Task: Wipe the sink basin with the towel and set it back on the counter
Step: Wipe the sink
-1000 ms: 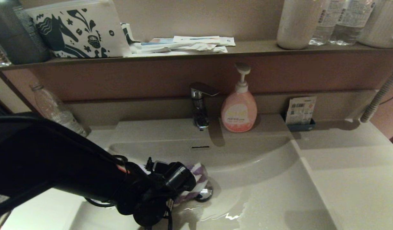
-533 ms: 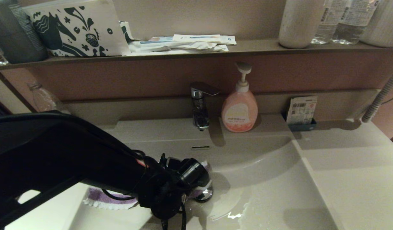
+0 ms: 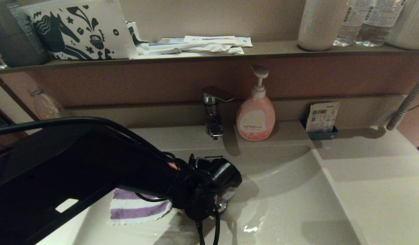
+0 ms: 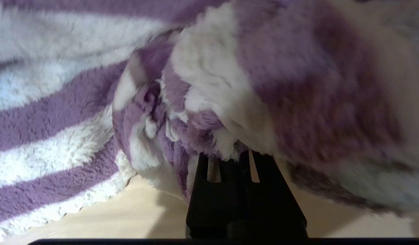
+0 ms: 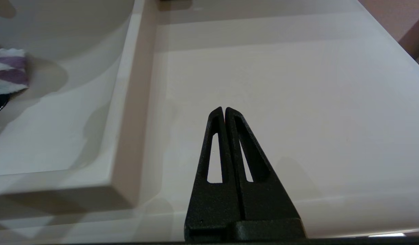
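The purple and white striped towel [image 3: 138,207] lies on the wet floor of the sink basin [image 3: 291,190], trailing left from under my left wrist. My left gripper [image 3: 223,199] is low in the basin over the chrome drain plug [image 3: 223,206] and mostly hidden by its own wrist. In the left wrist view that gripper [image 4: 229,154] is shut on a bunched fold of the towel [image 4: 76,112]. My right gripper [image 5: 224,109] is shut on nothing and hovers over the counter [image 5: 297,85] right of the basin [image 5: 59,129]. It is out of the head view.
A chrome faucet [image 3: 212,112] and a pink soap pump bottle [image 3: 255,117] stand on the basin's back rim. A small packet in a blue holder [image 3: 321,119] sits further right. The brown ledge [image 3: 263,51] above carries a horse-print pouch [image 3: 76,30], packets and bottles. Counter [image 3: 376,177] lies right.
My left arm has swept right and slightly back across the basin, dragging the towel. The gripper now covers the drain, and the towel's trailing end has come out flat on the left.
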